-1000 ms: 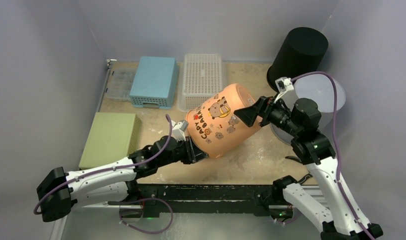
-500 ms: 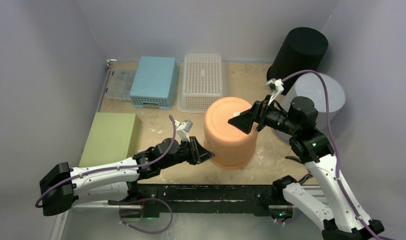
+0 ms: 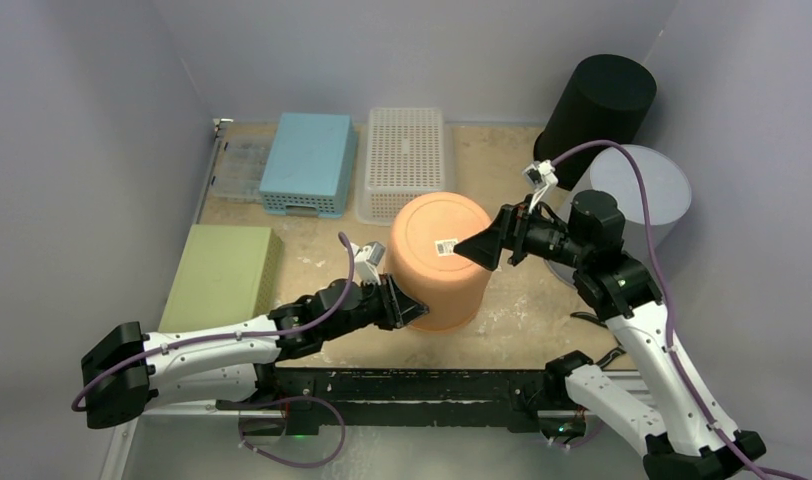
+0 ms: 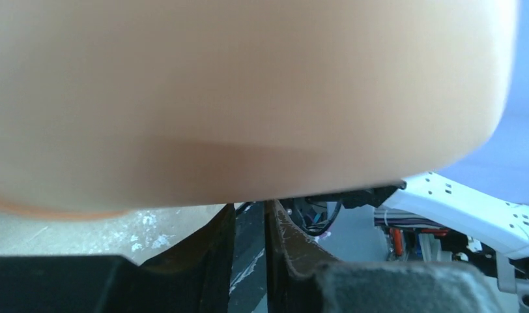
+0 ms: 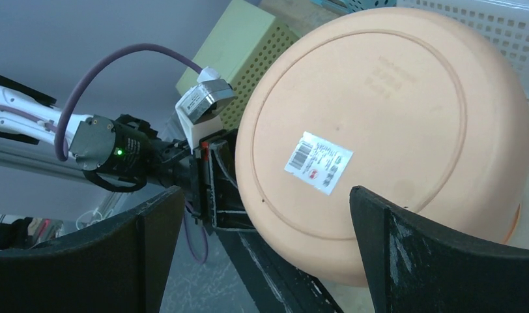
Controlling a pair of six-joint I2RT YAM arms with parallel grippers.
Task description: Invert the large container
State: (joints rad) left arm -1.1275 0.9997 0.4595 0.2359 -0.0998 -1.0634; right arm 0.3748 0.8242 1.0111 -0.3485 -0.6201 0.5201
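Observation:
The large orange container (image 3: 437, 265) stands upside down on the table, slightly tilted, its flat base with a barcode sticker (image 3: 445, 246) facing up. It fills the top of the left wrist view (image 4: 249, 98) and shows base-on in the right wrist view (image 5: 392, 117). My left gripper (image 3: 410, 308) is against its left front side wall, jaws nearly together with a narrow gap (image 4: 249, 208) and tips hidden by the container wall, holding nothing. My right gripper (image 3: 477, 245) hovers just over the base, wide open and empty (image 5: 265, 189).
A blue basket (image 3: 307, 160) and a white perforated basket (image 3: 405, 160) lie upside down at the back. A green box (image 3: 222, 278) is at the left. A black bin (image 3: 597, 105) and a translucent round tub (image 3: 642, 185) stand at the right wall.
The container swung from lying tilted on its side, printed side showing, to base-up on the table. My left gripper stayed at about the same height. My right gripper shifted left over the base.

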